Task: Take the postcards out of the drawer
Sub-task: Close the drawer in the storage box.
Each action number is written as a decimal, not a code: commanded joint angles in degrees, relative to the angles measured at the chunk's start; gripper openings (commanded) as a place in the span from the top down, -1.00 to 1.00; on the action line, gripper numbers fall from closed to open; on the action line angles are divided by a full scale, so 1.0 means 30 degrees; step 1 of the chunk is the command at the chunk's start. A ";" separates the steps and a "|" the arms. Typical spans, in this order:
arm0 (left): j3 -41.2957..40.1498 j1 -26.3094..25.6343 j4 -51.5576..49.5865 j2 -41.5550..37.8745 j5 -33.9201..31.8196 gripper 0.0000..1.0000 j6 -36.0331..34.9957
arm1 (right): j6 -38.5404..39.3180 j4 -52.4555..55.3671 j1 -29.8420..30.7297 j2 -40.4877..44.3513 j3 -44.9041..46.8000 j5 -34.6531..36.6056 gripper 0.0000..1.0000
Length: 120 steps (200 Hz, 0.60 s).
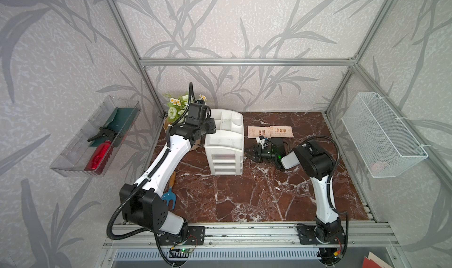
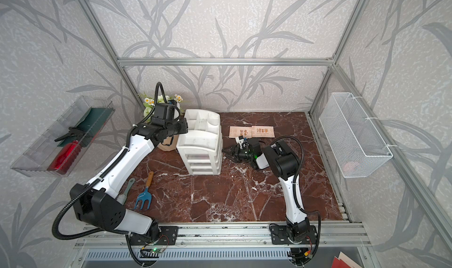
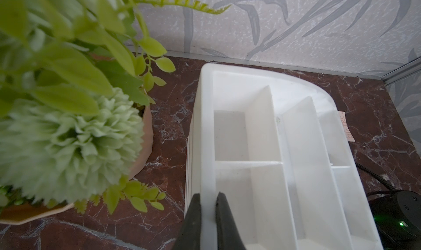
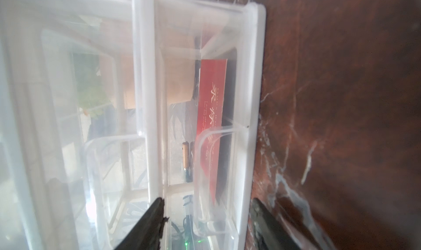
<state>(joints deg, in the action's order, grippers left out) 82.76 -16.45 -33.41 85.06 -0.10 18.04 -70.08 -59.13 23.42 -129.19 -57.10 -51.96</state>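
Hovering jaws-apart beside the drawer holding the red postcard, the right tool is probably risking shoving the organiser, which the left tool is clamping by its rim, while two beige postcards are lying on the bench.

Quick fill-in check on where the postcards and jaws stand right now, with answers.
___ beige postcards lie on the table. The postcard inside the drawer is ___. The left gripper clamps its jaws on the white ___. The right gripper holds its jaws ___.
Missing: two; red; organiser; open.
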 commanded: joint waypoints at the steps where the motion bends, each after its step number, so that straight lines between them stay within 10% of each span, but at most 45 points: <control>1: -0.0476 -0.0230 -0.1199 0.0154 0.0676 1.00 -0.0157 | -0.0417 -0.1274 0.0379 -0.0436 -0.0632 -0.0172 -0.21; 120: -0.0608 -0.0230 -0.1361 0.0126 0.0648 1.00 -0.0327 | -0.1950 -0.3875 0.0495 -0.0563 -0.0046 0.0169 -0.24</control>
<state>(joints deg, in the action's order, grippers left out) 82.76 -16.34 -33.45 85.06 -0.54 18.06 -75.64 -64.16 23.68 -130.52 -57.36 -51.05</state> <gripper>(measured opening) 0.106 0.616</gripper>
